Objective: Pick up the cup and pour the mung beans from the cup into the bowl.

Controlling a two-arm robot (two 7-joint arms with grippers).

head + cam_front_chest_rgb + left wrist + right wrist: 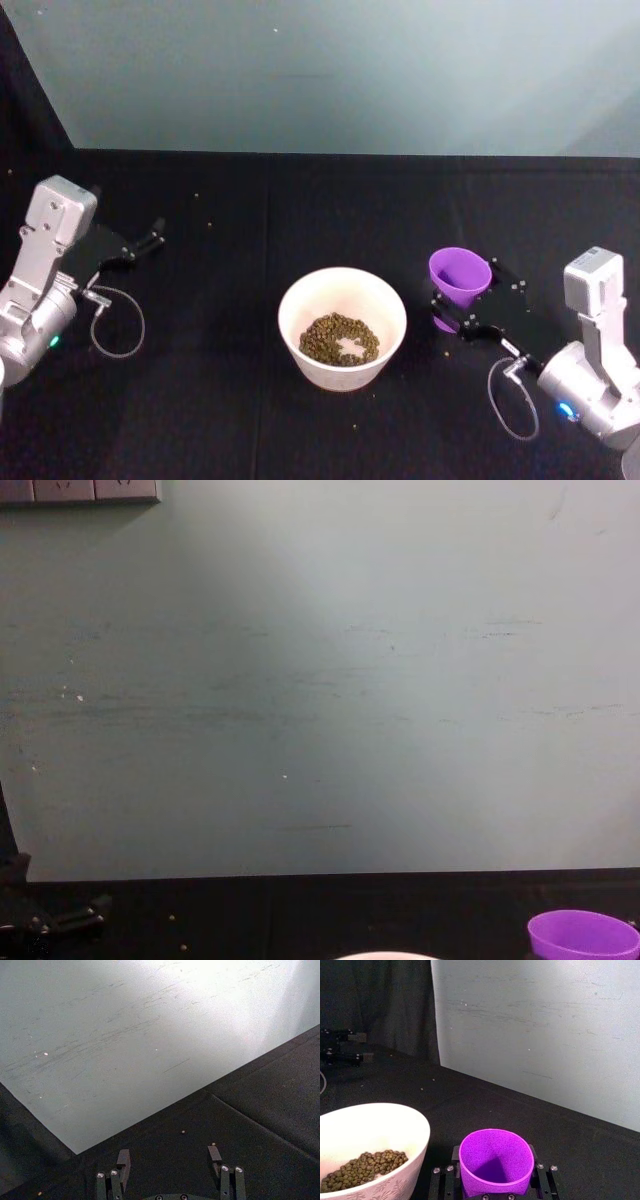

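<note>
Gripping the purple cup [459, 274], the right pincer [463, 300] sits beside the bowl [342, 329].

the purple cup [460, 276] is smooth, tapered and handleless, upright with its mouth open upward and its inside looking empty, right of the bench's middle. the white bowl [342, 327] sits near the middle of the bench, just left of the cup and apart from it. the mung beans [340, 339], tiny greenish-brown grains, lie heaped in the bowl's bottom.
</note>
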